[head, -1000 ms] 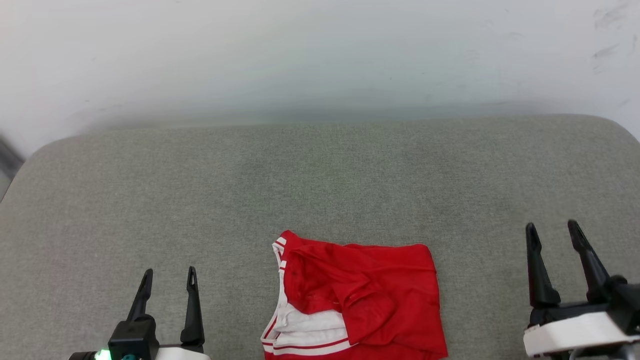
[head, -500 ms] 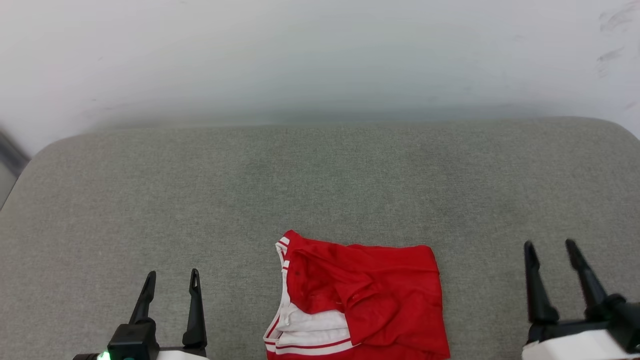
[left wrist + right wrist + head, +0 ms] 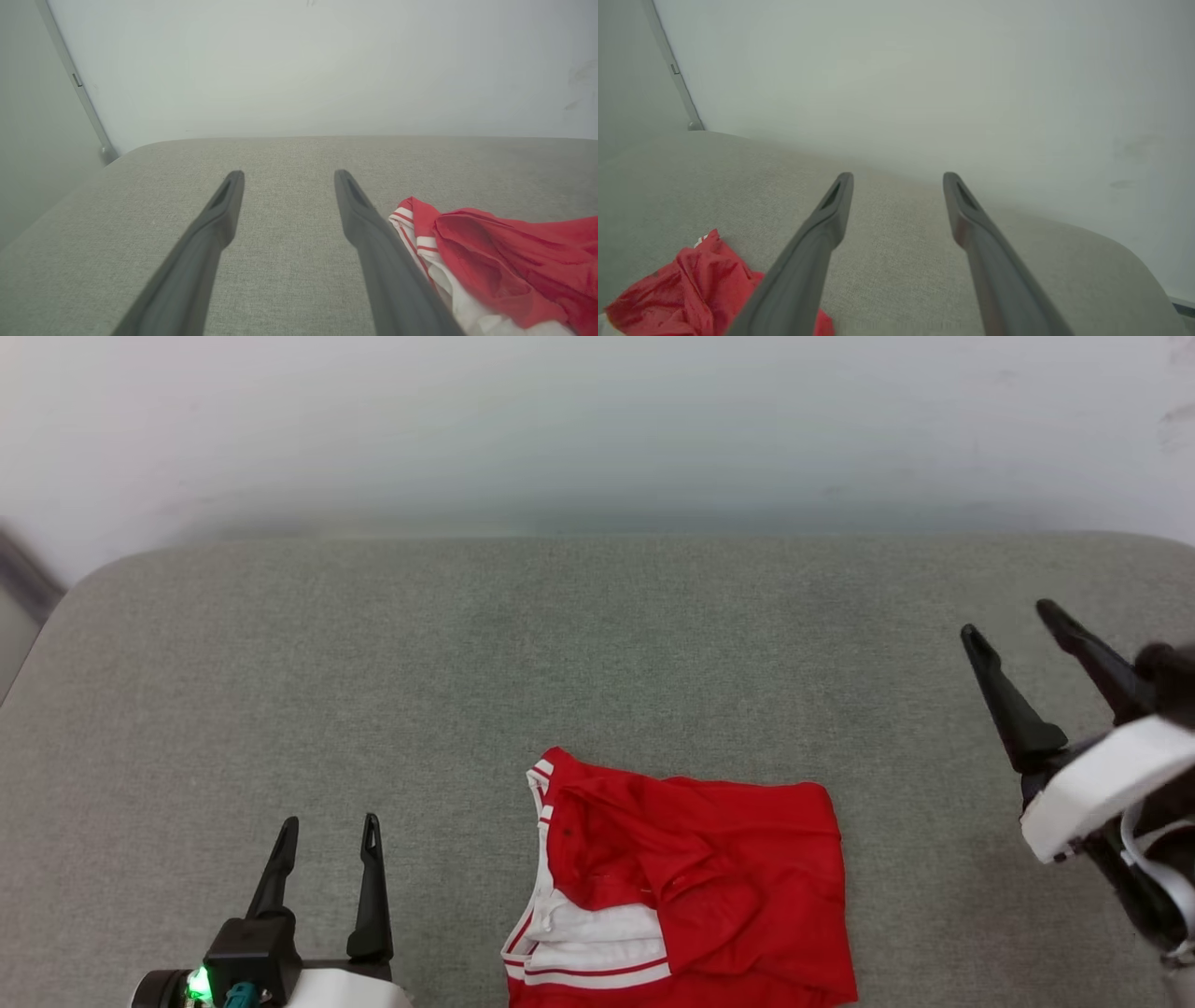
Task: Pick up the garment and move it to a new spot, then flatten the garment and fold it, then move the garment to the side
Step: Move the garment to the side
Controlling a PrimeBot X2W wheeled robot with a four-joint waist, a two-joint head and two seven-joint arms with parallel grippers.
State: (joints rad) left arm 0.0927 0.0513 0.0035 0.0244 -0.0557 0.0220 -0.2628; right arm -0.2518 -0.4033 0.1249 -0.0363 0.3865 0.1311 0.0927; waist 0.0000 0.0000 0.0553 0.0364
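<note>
The garment (image 3: 691, 877) lies on the table (image 3: 597, 663) at its near edge, a little right of the middle, and the wall (image 3: 597, 429) stands behind the table's far edge. The left gripper (image 3: 331, 823) is at the near edge, to the garment's left and apart from it. The right gripper (image 3: 1008, 616) is farther back, to the garment's right and apart from it, near the table's right edge.

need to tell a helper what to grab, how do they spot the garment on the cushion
Find the wide grey cushion. At the middle of its near edge, between the left gripper and the right gripper, lies the garment. It is a bunched bright red cloth with white, red-striped trim on its left side, against plain grey all round.
</note>
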